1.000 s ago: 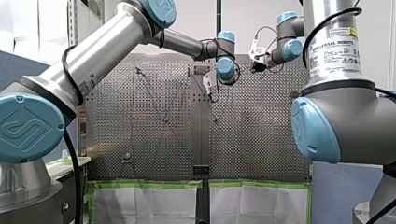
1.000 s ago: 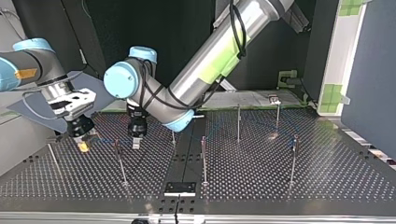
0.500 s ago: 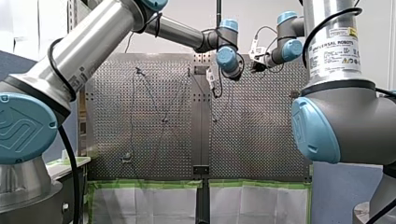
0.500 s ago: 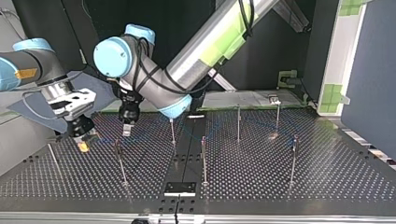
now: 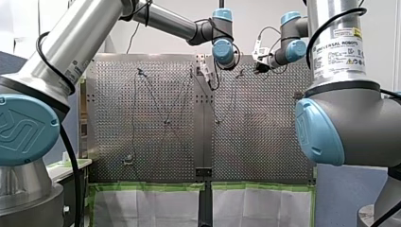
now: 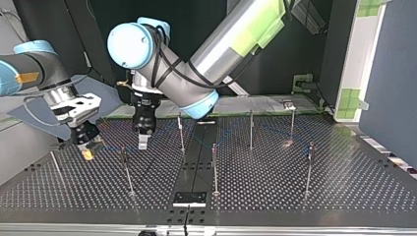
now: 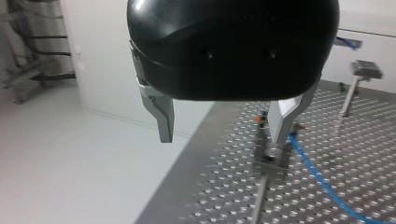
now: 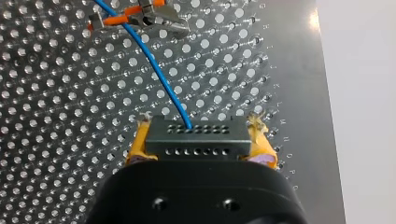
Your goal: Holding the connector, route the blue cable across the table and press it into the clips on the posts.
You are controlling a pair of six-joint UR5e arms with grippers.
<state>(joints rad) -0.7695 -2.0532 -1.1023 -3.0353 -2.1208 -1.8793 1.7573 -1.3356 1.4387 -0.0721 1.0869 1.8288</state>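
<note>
Connector, a dark grey rectangular block with two rows of small holes, was pinched by its ends between the yellow pads of the robot's right gripper, just above the perforated metal table. Thin blue cable left the connector's face. It ran ahead of the gripper to a small metal clip with orange parts. Whether the cable sat seated in that clip could not be told.

Top view: right gripper hung low over the table at the left of the frame.

Left gripper, black-bodied with bare metal fingers, was spread wide and held nothing. One finger overlapped a grey clip block atop a thin metal post; contact could not be judged. The blue cable ran past that block and away over the table.

Top view: left gripper pointed down at left-centre of the frame. It stood between the right gripper and a thin upright post, apart from both. Further posts stood across the middle and right of the frame.

Front view: both grippers sat at upper centre, left gripper to the left of right gripper, with a gap between them.
</note>
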